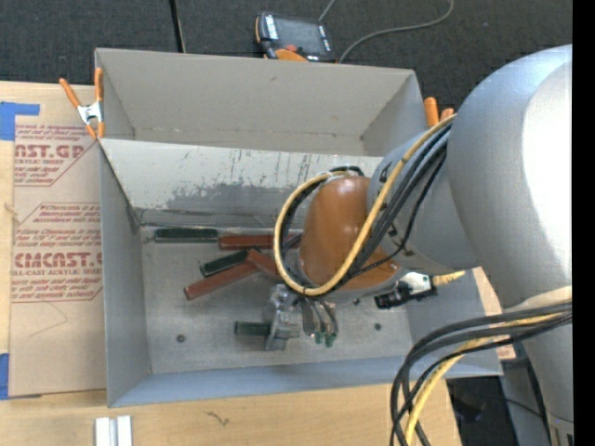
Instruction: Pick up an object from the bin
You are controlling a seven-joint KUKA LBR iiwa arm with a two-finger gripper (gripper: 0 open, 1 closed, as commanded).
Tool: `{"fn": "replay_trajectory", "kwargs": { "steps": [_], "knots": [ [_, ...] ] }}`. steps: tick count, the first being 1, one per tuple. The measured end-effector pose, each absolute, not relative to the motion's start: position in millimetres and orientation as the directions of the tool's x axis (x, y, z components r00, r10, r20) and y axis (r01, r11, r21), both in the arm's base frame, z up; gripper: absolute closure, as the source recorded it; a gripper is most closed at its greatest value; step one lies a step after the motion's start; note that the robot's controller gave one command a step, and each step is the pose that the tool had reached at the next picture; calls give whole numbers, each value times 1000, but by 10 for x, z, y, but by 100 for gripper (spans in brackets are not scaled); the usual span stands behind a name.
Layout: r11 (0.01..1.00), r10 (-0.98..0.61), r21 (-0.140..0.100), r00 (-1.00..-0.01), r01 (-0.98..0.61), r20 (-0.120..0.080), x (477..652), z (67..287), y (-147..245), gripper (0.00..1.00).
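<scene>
- Hanging low in the bin, my claw sits close to the floor, a little toward 6 o'clock from the floor's middle, below my orange wrist cover.
- I cannot tell how far open my claw is, nor whether it has hold of anything. From this angle its tip is a tangle of grey metal and shadow.
- The nearest thing is a small dark green block, lying flat at 9 o'clock of the claw and touching it or just beside it. I judge this the likeliest thing to lift.
- At 10 to 11 o'clock lies a loose heap of sticks: a long red-brown stick, a short dark green piece, a second red-brown stick and a long dark green stick at the foot of the back wall.
- Risk: if the block is beside the claw rather than inside it, closing would nudge it toward 9 o'clock and catch nothing.
- Risk: the block lies flat and low, so closing too high could skim over it, and closing too low could scrape the metal floor.
- Risk: my looped cables hang over the near ends of the red-brown sticks, so a lift that drifts sideways could drag them across the heap.
- Writing: I can read no brand, label or lettering on the things in the bin or on my cover.
</scene>
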State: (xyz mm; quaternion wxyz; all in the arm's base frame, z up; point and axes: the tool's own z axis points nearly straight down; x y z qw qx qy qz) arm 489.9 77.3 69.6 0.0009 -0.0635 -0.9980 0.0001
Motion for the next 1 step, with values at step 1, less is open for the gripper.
{"fn": "replay_trajectory", "kwargs": {
  "steps": [1],
  "knots": [
    [990,139,3,-990,139,-10,5123,2611,773,100]
  ]
}}
